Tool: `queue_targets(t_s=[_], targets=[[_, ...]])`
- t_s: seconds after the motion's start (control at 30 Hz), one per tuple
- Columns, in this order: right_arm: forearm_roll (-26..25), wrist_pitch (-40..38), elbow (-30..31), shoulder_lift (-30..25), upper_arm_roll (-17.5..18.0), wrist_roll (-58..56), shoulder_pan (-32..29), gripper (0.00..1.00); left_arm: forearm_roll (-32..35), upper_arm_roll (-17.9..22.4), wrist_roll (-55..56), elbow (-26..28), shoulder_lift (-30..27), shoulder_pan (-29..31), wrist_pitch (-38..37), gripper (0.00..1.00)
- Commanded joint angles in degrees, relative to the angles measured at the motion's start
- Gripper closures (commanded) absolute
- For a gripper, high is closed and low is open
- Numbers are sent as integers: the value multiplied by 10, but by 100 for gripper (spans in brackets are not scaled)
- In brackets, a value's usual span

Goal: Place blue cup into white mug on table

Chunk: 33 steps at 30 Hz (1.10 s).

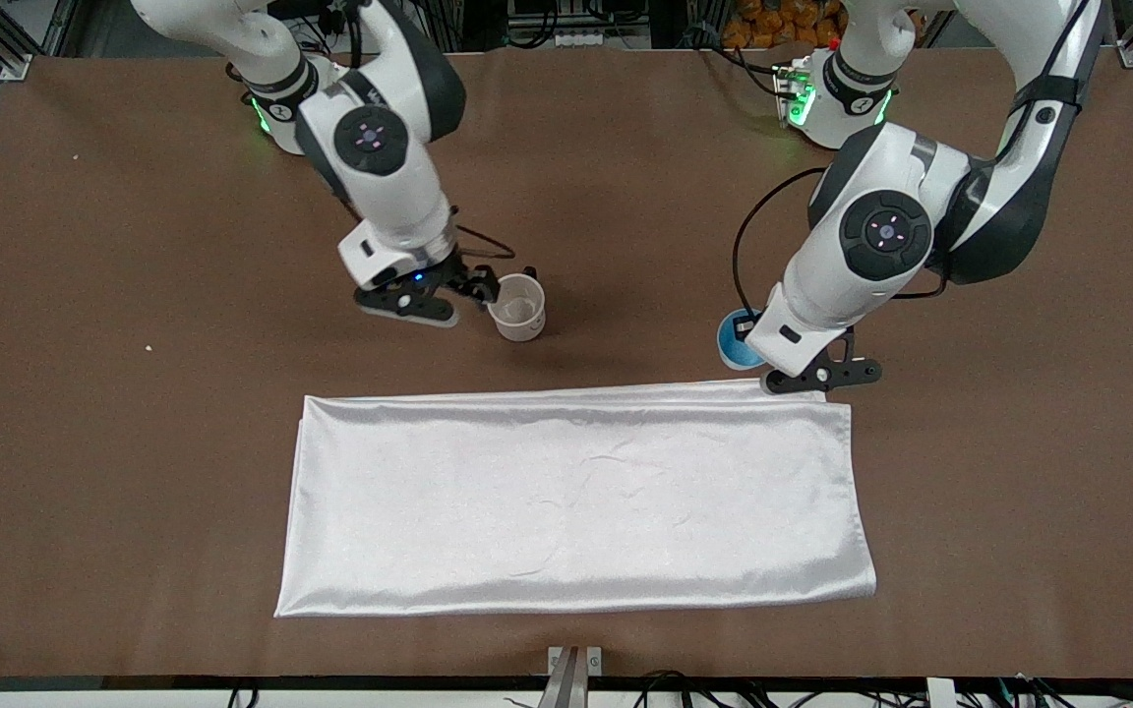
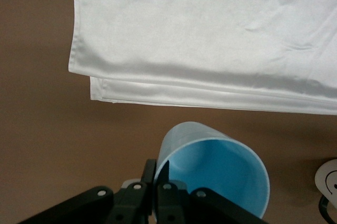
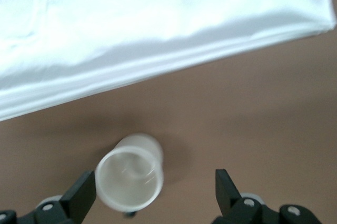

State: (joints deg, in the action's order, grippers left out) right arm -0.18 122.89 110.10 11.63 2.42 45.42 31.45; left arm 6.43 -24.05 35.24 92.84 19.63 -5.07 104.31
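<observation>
The blue cup (image 1: 732, 346) sits tilted in my left gripper (image 1: 749, 329), high over the brown table (image 1: 134, 442) by the cloth's corner at the left arm's end. In the left wrist view my left gripper (image 2: 156, 174) is shut on the blue cup's (image 2: 216, 174) rim, one finger inside and one outside. The white mug (image 1: 518, 308) stands upright on the table, farther from the front camera than the cloth. My right gripper (image 1: 476, 287) is well above it. In the right wrist view my right gripper (image 3: 154, 187) is open with the white mug (image 3: 130, 176) well below its fingers.
A folded white satin cloth (image 1: 576, 497) lies flat across the middle of the table, nearer to the front camera than both cups. It also shows in the left wrist view (image 2: 210, 34) and the right wrist view (image 3: 131, 40).
</observation>
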Motion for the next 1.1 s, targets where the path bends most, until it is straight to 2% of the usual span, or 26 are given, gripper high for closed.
queue_targets(t_s=[0.0, 0.13, 0.23, 0.4, 0.6, 0.8, 0.93, 1.07], targets=[[-5, -19, -6, 11, 7, -126, -86, 0, -5, -19, 11, -1, -14, -6, -12, 100], [-5, -20, -5, 13, 7, -229, -158, 0, -7, -47, 17, -1, -10, -10, -9, 100], [-5, -19, -6, 15, 7, -297, -208, 0, -5, -70, 61, -2, -7, -20, 2, 100], [-4, -16, -6, 22, 7, -371, -270, 0, -5, -72, 117, -13, 8, -64, 25, 100], [-4, -30, -4, 16, 7, -375, -278, 0, -5, -71, 139, -37, 34, -126, 48, 100], [-4, -50, -1, 0, 7, -374, -276, 0, 0, -71, 176, -36, 61, -169, 92, 100], [-4, -78, 8, -27, 8, -373, -274, 0, 1, -69, 183, -36, 81, -206, 119, 100], [-3, -83, 31, -63, 9, -373, -272, 0, 1, -68, 184, -36, 103, -215, 137, 100]])
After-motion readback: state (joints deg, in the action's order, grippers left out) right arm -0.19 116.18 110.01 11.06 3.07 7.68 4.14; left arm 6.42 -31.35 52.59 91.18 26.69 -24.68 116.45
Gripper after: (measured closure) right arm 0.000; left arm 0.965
